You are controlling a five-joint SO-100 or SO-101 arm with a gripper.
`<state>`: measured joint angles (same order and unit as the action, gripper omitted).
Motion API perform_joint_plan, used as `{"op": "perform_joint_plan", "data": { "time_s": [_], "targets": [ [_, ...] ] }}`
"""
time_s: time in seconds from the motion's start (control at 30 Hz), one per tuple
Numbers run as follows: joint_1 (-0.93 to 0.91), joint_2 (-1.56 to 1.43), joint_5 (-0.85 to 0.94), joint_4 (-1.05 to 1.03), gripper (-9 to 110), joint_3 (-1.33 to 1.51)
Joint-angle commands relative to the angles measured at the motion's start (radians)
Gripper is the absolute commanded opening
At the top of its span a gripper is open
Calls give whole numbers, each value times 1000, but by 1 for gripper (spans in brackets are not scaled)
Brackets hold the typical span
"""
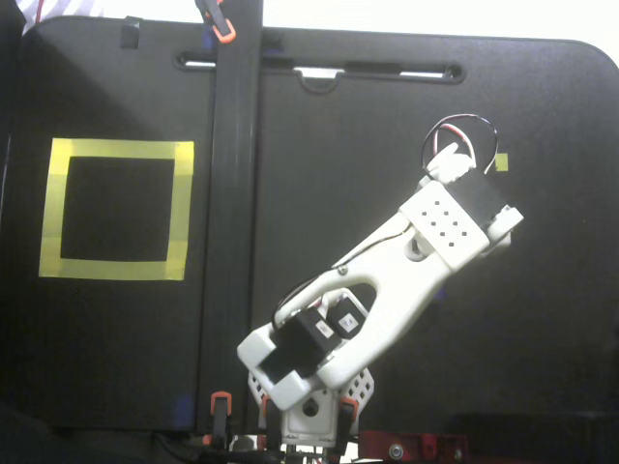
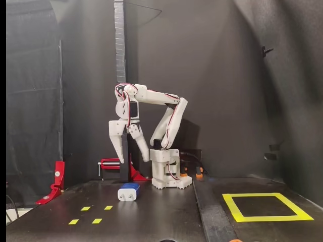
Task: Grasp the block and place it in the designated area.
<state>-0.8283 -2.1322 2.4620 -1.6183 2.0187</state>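
Four small yellow tape squares [image 2: 91,214] near the black table's [image 2: 151,217] front-left edge; red clamp-like bracket [image 2: 57,180], possibly plastic, at left edge.

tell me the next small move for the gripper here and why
Probably lower straight down: in the side fixed view the gripper hangs open above the block, which lies on the table untouched, roughly below the fingertips. The yellow-taped designated area is empty.

Around me hangs dark cloth [image 2: 242,91], creased, closing off the back and sides. My table [image 1: 542,319] is matte black, with a raised black strip [image 1: 232,242] crossing it, pinned by an orange clamp [image 1: 221,26] at the far edge. A slim grey post [image 2: 120,40] rises behind. A red clamp [image 2: 56,180] grips the left edge. Four small yellow squares [image 2: 91,214] mark the tabletop.
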Motion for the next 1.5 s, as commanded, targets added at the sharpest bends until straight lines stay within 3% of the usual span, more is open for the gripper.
{"op": "perform_joint_plan", "data": {
  "time_s": [0.0,0.67,1.47],
  "targets": [
    [-11,-17,6,14,39,-3],
    [-41,-20,40,58,40,44],
    [-117,-60,78,400,40,371]
  ]
}}
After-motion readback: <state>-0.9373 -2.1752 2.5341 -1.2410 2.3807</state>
